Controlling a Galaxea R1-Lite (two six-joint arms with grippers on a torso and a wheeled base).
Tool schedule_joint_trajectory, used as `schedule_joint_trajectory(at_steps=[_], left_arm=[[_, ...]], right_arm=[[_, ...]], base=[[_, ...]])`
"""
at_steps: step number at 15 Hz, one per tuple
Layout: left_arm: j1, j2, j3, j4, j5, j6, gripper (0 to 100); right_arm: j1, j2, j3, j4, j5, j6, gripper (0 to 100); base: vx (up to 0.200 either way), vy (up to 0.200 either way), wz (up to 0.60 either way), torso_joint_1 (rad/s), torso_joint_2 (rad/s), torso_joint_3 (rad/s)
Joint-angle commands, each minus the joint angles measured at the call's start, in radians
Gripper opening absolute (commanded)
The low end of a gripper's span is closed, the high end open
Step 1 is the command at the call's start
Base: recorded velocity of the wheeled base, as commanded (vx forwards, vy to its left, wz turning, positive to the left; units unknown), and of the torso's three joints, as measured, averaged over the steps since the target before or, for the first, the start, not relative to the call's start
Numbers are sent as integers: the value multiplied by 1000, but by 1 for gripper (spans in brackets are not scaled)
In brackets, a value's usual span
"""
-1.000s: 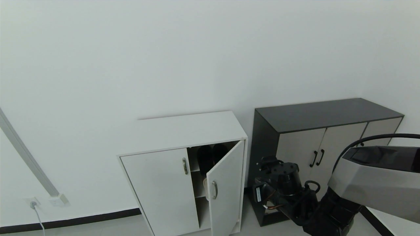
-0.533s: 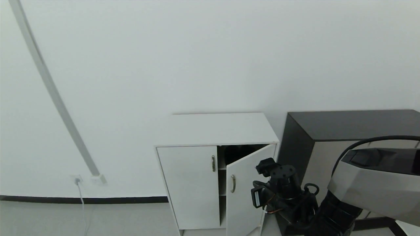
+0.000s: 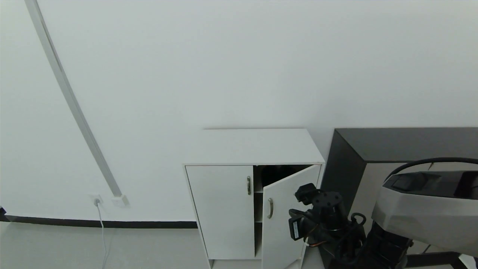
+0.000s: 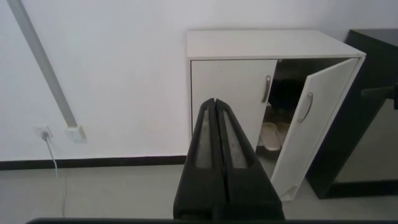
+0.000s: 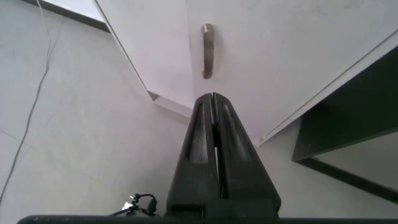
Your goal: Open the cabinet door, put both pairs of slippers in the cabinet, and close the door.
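The white cabinet [image 3: 254,147] stands against the wall, on the floor [image 3: 93,246]. Its left door [image 3: 220,209] is shut. Its right door [image 3: 283,209] stands ajar, swung out toward the robot, with the gap showing the shelves.

In the left wrist view, 1 pale pair of slippers [image 4: 271,135] lies on a lower shelf inside. Above it sits a dark shape [image 4: 287,93], too dim to make out.

The right tool [image 5: 213,97] is clenched, its 2 fingers pressed flat together and holding nothing. It points at the outer face of the right door, just beside the door's handle [image 5: 207,42]. Whether the tip touches the panel cannot be told.

The left tool [image 4: 214,101] is also clenched and holds nothing. It is well apart from the cabinet and aimed toward the left door.

A black cabinet [image 3: 403,138] stands just right of the white one. A grey conduit [image 3: 71,101] runs down the wall to a socket [image 3: 96,200], from which a cable [image 3: 102,231] hangs to the floor.
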Motion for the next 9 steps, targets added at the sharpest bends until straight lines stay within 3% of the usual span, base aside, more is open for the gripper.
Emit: schedule_joint_trajectory(at_steps=[1, 5, 9], left_arm=[[0, 1, 0, 1, 1, 0, 0], [0, 1, 0, 1, 2, 0, 0], [0, 1, 0, 0, 1, 1, 0]], right_arm=[[-2, 9, 45, -44, 39, -9, 0], [2, 18, 157, -162, 49, -36, 0], [10, 70, 298, -377, 47, -53, 0]], base=[[0, 0, 0, 0, 0, 0], [0, 0, 0, 0, 0, 0], [200, 0, 0, -7, -2, 5]])
